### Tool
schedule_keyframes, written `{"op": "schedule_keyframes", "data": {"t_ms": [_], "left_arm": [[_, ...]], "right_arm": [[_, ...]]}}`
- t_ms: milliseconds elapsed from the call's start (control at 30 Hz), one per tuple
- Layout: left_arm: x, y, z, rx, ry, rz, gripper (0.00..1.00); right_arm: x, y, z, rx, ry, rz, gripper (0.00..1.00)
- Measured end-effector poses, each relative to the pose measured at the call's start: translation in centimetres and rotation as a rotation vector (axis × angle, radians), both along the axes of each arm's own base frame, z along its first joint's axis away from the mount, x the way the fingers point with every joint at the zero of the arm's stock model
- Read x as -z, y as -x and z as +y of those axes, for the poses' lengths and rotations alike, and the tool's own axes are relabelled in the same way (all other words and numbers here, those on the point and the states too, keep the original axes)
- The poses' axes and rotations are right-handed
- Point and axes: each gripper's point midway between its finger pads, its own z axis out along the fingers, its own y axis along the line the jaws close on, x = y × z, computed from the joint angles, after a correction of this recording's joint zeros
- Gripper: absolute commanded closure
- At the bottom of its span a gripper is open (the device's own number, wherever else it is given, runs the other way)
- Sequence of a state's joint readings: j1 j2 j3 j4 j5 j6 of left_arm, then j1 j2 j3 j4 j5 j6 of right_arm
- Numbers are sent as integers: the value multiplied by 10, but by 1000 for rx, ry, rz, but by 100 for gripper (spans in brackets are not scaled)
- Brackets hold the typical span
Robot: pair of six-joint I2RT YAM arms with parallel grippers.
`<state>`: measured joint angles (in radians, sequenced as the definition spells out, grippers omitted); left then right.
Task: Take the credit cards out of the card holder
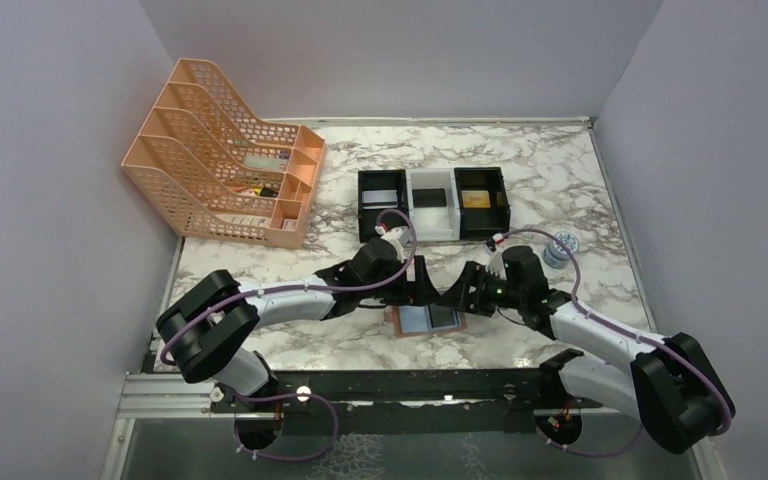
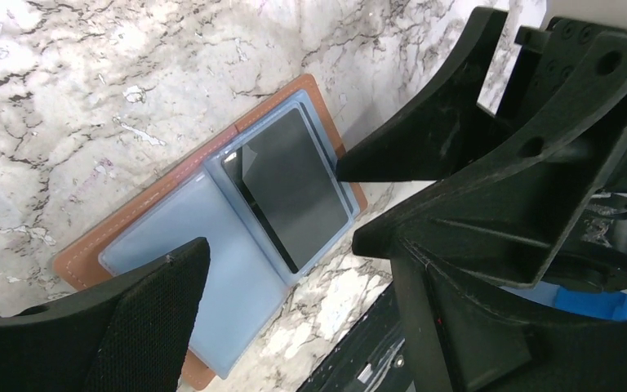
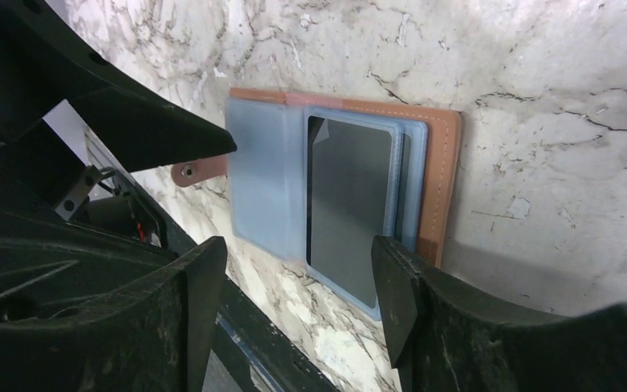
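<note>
Marble table (image 1: 545, 165): card holder (image 1: 426, 321), trays (image 1: 431, 233), rack (image 1: 200, 200)

You've got a white marble-patterned surface (image 1: 560, 160) with grey and brown veining under everything, boxed in by plain pale lilac-grey walls (image 1: 390, 50) at the back and on both sides. Far left on it stands an orange mesh file rack (image 1: 222, 150), a row of black and white box trays (image 1: 409, 205) sits at the far middle, and a dark metal rail (image 1: 410, 385) runs along your near edge. Light's soft and even, shadows faint.
</note>
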<state>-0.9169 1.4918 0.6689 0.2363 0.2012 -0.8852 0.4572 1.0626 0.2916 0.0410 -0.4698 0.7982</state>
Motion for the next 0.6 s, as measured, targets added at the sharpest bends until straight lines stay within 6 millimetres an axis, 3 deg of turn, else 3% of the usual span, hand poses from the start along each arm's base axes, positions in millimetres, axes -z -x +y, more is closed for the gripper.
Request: {"op": "schedule_keyframes", "data": {"t_ms": [400, 600], "left_arm": [[15, -2, -1, -12, -25, 24, 30], [22, -2, -2, -15, -34, 38, 45]], "right_arm": [[13, 6, -1, -21, 35, 65, 44], [14, 5, -1, -25, 43, 70, 50]]}}
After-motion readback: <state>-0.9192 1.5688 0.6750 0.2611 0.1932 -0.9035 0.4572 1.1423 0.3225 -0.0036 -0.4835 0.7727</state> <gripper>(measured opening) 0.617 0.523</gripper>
